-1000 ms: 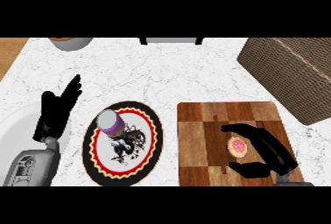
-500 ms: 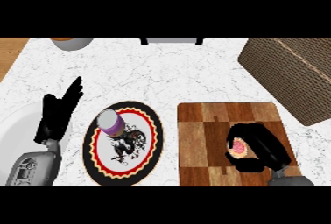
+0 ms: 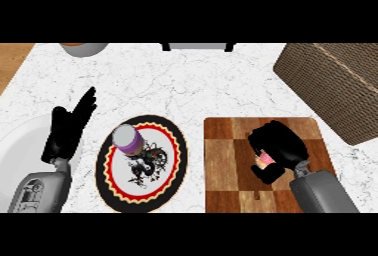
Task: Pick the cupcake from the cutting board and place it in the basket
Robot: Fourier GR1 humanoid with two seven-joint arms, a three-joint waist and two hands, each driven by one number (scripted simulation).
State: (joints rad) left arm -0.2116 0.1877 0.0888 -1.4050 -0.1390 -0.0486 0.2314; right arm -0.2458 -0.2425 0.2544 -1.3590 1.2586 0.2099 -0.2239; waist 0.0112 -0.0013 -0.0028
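Observation:
On the checkered wooden cutting board (image 3: 227,165) at the lower right, my right hand (image 3: 279,145) is curled over the cupcake (image 3: 263,159). Only a small pink sliver of the cupcake shows beneath the fingers; the rest is hidden. The woven brown basket (image 3: 336,85) stands at the upper right, beyond the board's far corner. My left hand (image 3: 68,128) rests open at the left, fingers pointing up, apart from everything.
A black, red and yellow patterned plate (image 3: 144,165) lies left of the board with a purple-and-white cup (image 3: 128,138) on it. A white sink basin (image 3: 18,150) curves at the left edge. A bowl (image 3: 83,48) and a dark object (image 3: 198,46) sit at the far edge.
My right hand has closed over the cupcake, covering more of it than before. The left hand and the plate have not moved.

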